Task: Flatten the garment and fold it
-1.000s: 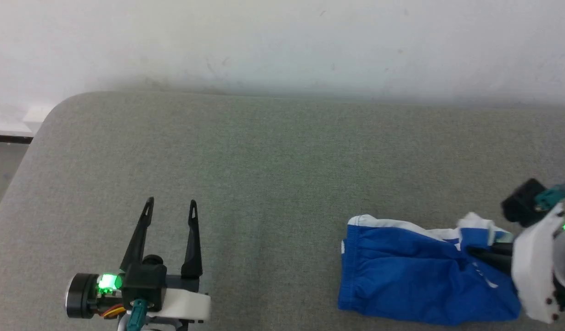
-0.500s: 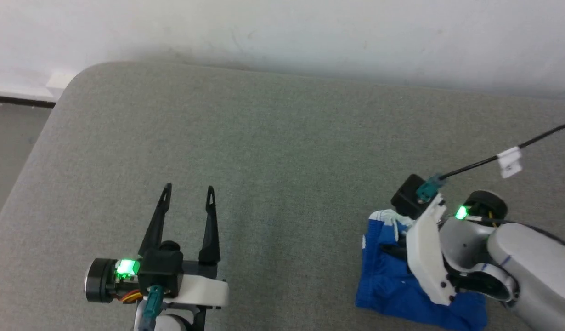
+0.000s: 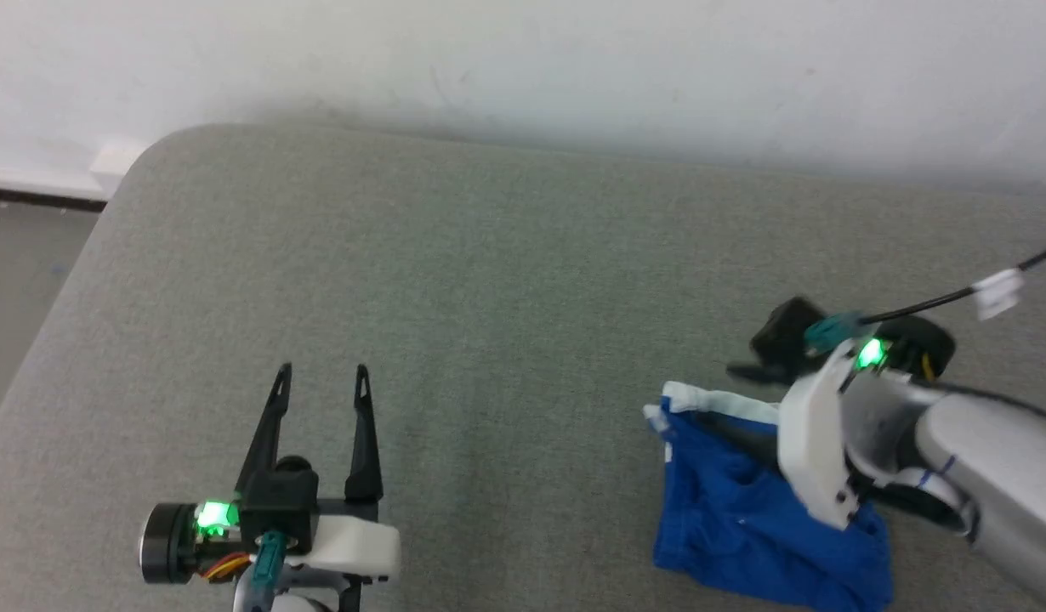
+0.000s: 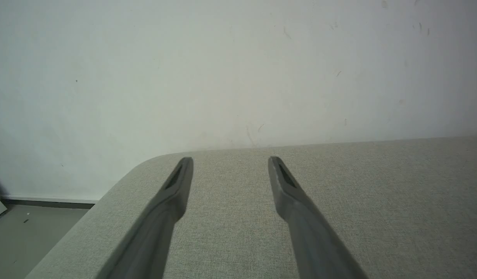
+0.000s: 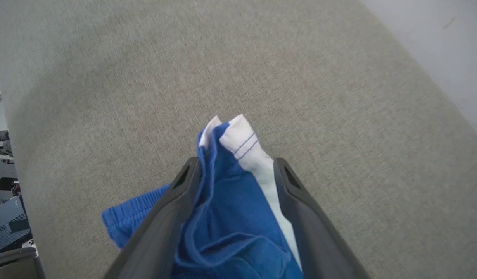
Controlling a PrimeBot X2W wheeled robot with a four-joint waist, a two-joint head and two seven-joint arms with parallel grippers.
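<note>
Bunched royal-blue soft shorts (image 3: 727, 518) w/ white trim lie on the grey woven pad (image 3: 489, 280), front-right, under the right gripper (image 5: 234, 166). Its jaws stand spread, cloth loose btwn them, nothing pinched; prob. set here so a better corner can be picked for flattening. Left gripper (image 3: 319, 374) is parted & empty, well apart. Right wrist view gives the white hem corner btwn the fingers; in head view it shows just left of the right gripper.

The garment (image 3: 744, 518) is royal blue, with a white band along one edge crossed by two thin blue lines. The padded surface (image 3: 489, 297) is muted grey-green with a fine woven fleck. The wall (image 3: 523, 59) is off-white with faint scuffs. The left gripper (image 3: 322, 371) and the right gripper (image 5: 235, 162) have black fingers. A teal plug (image 3: 833, 330) meets a black cable (image 3: 923, 304) bearing a white tag (image 3: 997, 293).
</note>
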